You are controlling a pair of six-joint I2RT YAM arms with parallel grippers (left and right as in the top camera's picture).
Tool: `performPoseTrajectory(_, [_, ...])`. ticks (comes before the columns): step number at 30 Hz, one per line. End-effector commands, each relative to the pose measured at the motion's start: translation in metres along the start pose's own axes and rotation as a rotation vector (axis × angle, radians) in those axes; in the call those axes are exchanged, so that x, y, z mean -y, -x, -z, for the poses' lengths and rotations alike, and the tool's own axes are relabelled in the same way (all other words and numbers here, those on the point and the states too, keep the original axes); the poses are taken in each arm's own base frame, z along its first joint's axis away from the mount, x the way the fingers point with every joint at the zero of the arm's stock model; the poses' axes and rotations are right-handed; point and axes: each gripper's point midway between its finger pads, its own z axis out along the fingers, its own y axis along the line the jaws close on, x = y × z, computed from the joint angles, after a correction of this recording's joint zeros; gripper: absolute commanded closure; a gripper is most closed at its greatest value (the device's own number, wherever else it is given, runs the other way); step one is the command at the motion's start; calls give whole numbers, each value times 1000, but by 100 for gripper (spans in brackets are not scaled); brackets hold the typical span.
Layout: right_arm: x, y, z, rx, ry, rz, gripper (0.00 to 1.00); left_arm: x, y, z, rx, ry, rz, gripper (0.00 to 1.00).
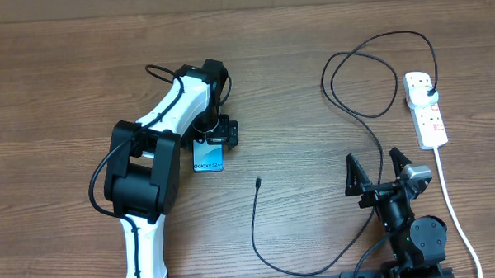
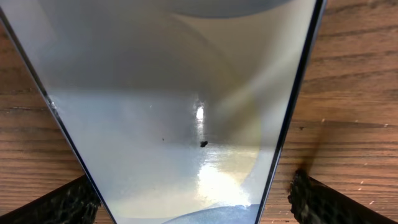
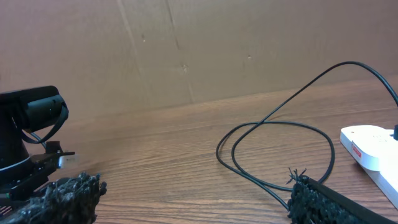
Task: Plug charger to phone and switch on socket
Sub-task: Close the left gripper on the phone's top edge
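Wooden table (image 1: 64,79) spans the view. Left gripper (image 1: 213,138) straddles the phone (image 1: 208,163) at centre-left, jaws spread; right gripper (image 1: 379,171) gapes empty. Charger (image 1: 362,110) loops from the socket (image 1: 425,108) at far right, its tip lying loose beside the phone.

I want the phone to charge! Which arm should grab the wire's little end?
Probably right. The right gripper is open and free, with the charger running beside it. The left gripper straddles the phone, though it sits nearer the plug tip.
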Motion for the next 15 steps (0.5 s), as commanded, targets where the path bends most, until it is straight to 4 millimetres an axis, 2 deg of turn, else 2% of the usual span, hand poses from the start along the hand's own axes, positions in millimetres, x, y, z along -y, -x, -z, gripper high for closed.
performPoseTrajectory(1, [3,-2,0,5,-11,5,0,12,-11,-30,-73,-52,-6,0])
performPoseTrajectory(12, [3,-1,0,6,-11,5,0,21,-12,-31,-80,-107,-6,0])
performPoseTrajectory(15, [2,7,0,42,-13,6,0,18,-11,-31,-76,-96,-4,0])
